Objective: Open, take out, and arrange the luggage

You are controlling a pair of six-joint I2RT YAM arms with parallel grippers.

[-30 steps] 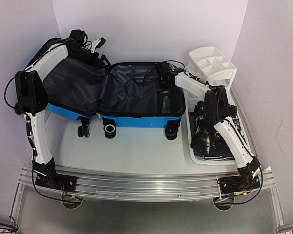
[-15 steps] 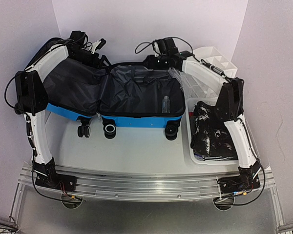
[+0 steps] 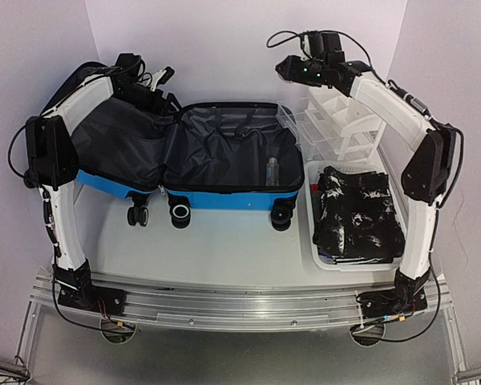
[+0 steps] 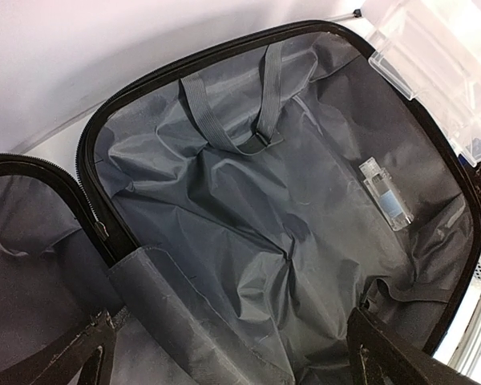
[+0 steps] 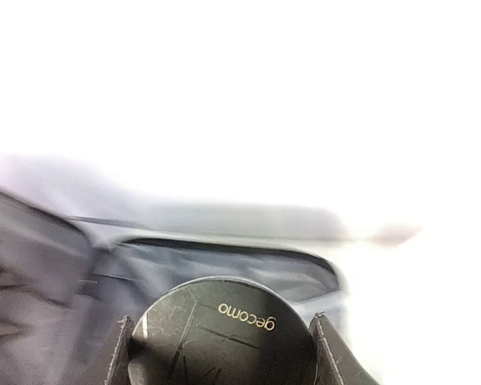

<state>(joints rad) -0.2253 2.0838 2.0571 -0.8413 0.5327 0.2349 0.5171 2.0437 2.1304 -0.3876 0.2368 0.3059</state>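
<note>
The luggage (image 3: 224, 196) lies open on the table, a blue shell with dark grey lining (image 4: 248, 224) in both halves. A small clear bottle (image 3: 272, 170) (image 4: 385, 192) lies in the right half. My left gripper (image 3: 156, 80) hovers open at the back of the lid half, and its fingertips (image 4: 385, 357) frame bare lining with nothing between them. My right gripper (image 3: 293, 70) is raised high behind the case. It is shut on a round black container (image 5: 224, 337) with gold "gecomo" lettering. Blurred lining (image 5: 224, 261) shows below it.
A white drawer organizer (image 3: 345, 112) stands at the back right, with a clear plastic box (image 3: 301, 132) (image 4: 433, 64) beside the case. A white basket (image 3: 314, 241) to the right holds black clothing (image 3: 357, 212). White walls enclose the table on three sides.
My right arm has lifted out of the suitcase's right half and swung up and back with the black container in its fingers. The left arm has stayed still.
</note>
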